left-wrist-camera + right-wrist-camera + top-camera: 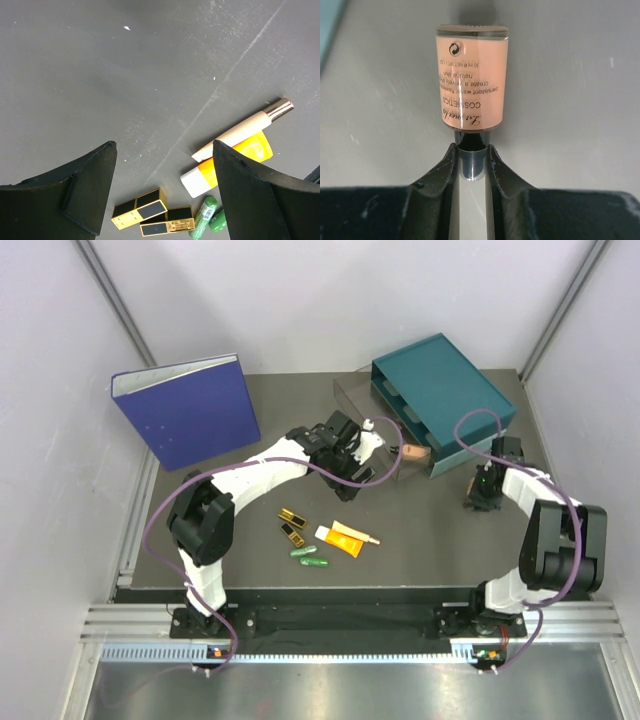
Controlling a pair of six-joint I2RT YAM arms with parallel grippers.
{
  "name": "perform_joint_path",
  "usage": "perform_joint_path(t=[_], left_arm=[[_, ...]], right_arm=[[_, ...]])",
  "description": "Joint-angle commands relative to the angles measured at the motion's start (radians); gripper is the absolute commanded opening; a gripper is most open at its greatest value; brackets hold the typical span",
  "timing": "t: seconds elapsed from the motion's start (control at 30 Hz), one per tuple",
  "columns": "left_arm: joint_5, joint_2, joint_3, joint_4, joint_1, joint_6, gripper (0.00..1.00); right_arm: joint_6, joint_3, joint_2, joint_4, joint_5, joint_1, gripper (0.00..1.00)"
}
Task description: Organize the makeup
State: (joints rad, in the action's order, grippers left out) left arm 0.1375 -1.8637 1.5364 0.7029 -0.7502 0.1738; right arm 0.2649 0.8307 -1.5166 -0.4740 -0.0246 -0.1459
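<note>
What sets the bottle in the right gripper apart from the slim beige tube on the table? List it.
The peach bottle is clamped by its shiny cap in the right gripper; the slim beige tube lies loose on the table, against the yellow-orange tube. The bottle is stubby and printed; the tube is thin and plain. Both are pale with shiny caps.

Black two-finger right gripper (471,156) clamped on shiny cap (471,166) of peach cylindrical cosmetics bottle (472,85), black printed label, grey table (570,100) beneath.

Pale grey walls (320,300) enclose a dark table (420,540) edged by metal rails (580,618).
</note>
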Motion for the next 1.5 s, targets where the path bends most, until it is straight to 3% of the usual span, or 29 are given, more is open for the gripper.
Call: perform_joint_path(t=[0.0,0.43,0.73,1.07,1.47], left_arm=[[0.016,-0.02,0.031,0.003,0.002,0.026,0.82],[0.033,-0.055,0.068,0.021,0.0,0.056,0.82],[0.045,-0.054,0.071,-0.003,0.003,0.021,0.83],[0.077,-0.035,0.111,-0.005,0.123,-0.091,0.83],[0.079,0.046,0.048,-0.023,0.195,-0.166,0.84]], right_arm=[[0.026,0.024,0.114,-0.092,0.014,0.006,0.0],[-0.029,0.291,0.243,-0.248,0.018,0.016,0.0],[-0.044,0.442,0.27,-0.222,-0.089,0.081,0.0],[-0.113,0.721,0.009,-0.232,-0.113,0.396,0.0],[-0.136,0.913,-0.296,-0.221,-0.204,0.502,0.0]])
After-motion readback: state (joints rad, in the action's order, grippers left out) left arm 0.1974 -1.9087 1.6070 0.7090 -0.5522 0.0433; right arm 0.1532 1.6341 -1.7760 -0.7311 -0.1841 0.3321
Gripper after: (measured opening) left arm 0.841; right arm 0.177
